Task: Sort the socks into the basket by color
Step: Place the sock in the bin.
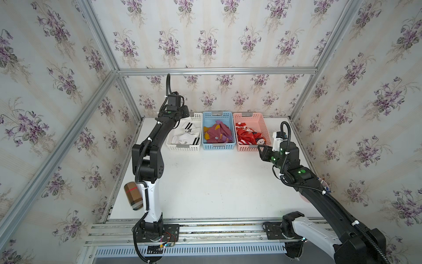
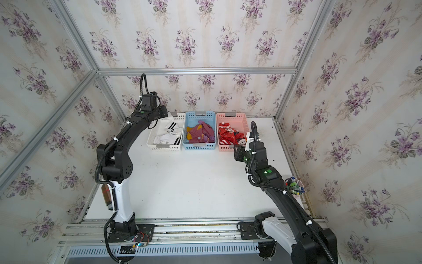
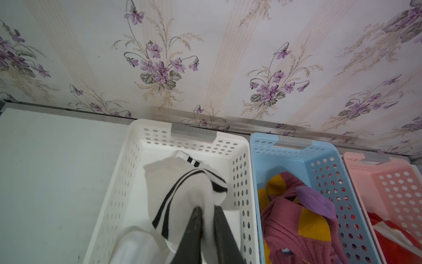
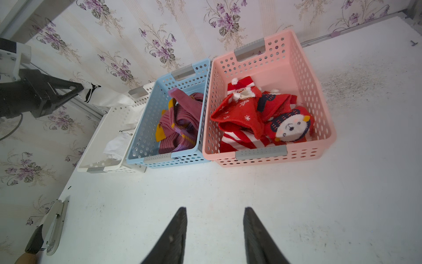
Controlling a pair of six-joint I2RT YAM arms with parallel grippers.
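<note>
Three baskets stand in a row at the back wall. The white basket (image 1: 183, 148) holds white socks with black stripes (image 1: 187, 137). Maroon-purple socks (image 1: 217, 134) fill the blue basket (image 1: 218, 146), and red Santa socks (image 1: 247, 134) lie in the pink basket (image 1: 251, 148). My left gripper (image 3: 207, 211) hangs over the white basket (image 3: 148, 124), shut on a white striped sock (image 3: 189, 189) that dangles into it. The right wrist view shows that sock (image 4: 102, 96) hanging from the left gripper (image 4: 78, 88). My right gripper (image 4: 214, 209) is open and empty above the bare table, in front of the pink basket (image 4: 262, 153).
A cup of pens (image 2: 294, 186) stands at the table's right edge beside my right arm. A plaid-patterned cylinder (image 1: 133, 198) sits by the left arm's base. Metal rails (image 1: 205, 228) run along the table's front edge, and wallpapered walls close in three sides.
</note>
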